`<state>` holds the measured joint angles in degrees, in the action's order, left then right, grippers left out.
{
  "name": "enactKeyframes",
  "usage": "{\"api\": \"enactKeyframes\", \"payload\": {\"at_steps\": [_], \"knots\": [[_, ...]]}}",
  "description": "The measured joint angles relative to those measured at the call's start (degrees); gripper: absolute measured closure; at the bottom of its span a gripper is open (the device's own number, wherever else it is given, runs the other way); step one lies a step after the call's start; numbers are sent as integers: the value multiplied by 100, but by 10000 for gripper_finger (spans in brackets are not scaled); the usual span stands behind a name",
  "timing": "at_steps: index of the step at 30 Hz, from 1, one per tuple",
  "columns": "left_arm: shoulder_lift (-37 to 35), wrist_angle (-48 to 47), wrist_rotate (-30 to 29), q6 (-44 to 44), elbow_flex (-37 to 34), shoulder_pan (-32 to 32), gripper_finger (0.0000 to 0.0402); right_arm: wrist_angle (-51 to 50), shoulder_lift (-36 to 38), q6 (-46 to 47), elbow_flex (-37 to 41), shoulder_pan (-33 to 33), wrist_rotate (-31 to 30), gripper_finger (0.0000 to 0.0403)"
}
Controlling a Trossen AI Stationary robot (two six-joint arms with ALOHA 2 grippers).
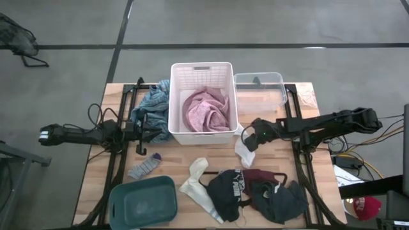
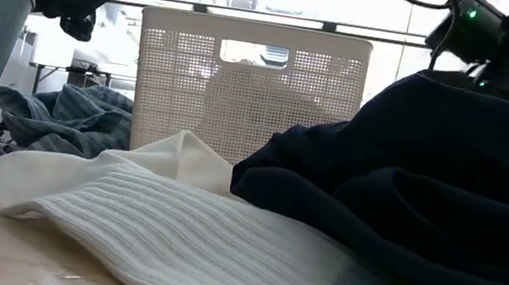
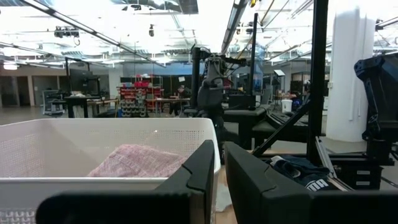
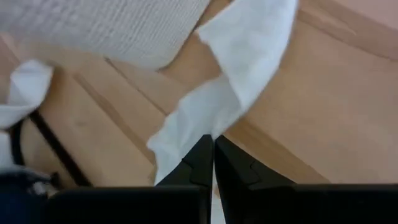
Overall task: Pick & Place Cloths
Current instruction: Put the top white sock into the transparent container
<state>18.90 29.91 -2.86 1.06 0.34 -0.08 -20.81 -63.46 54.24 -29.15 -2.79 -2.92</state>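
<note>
Two arms seen from the high view: right tool (image 1: 248,142) hanging just beside the white basket (image 1: 203,74)'s near right corner, directly over a small white cloth (image 1: 243,153) on the counter (image 1: 319,185); left tool (image 1: 142,128) waiting beside the blue-grey cloth (image 1: 153,102) at the basket's left wall. Pink cloth (image 1: 206,108) already inside the basket; still out on the counter a grey sock (image 1: 145,168), a long white sock (image 1: 195,185), a black cloth (image 1: 225,188), a maroon cloth (image 1: 261,176) and a dark grey cloth (image 1: 281,201), plus a teal tub (image 1: 142,203) and a clear bin (image 1: 259,86). From the low view: white sock (image 2: 152,218) and black cloth (image 2: 428,199) filling the foreground, basket (image 2: 247,91) behind, right arm up at the corner. From the left wrist view: left tool (image 3: 217,168) narrowed to a thin gap, holding nothing, level with the basket rim (image 3: 106,127), pink cloth (image 3: 140,162) within. From the right wrist view: right tool (image 4: 213,155) pinched shut on the white cloth (image 4: 224,93), which trails away from the tips with its long axis slanting across the counter (image 4: 323,112). Judged: basket close by on that arm's left, so right arm clearly nearer; lift, then short carry over the rim.
</note>
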Motion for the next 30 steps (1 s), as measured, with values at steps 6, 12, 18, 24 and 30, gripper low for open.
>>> {"api": "enactKeyframes", "payload": {"at_steps": [6,12,18,24,30], "knots": [[0,1,-1,-1,0,0,355,-176,443,-90,-337,-5,-53,394],[0,0,-1,0,0,-1,357,-685,944,-191,-932,-7,-439,394],[0,0,1,-1,0,0,356,-1560,1353,-658,-1887,-22,-1318,394],[0,1,0,0,0,0,356,-1829,1508,-1255,-2782,-27,-2638,394],[0,0,0,0,0,-1,357,-1854,1454,-1570,-3449,-227,-3344,394]]}}
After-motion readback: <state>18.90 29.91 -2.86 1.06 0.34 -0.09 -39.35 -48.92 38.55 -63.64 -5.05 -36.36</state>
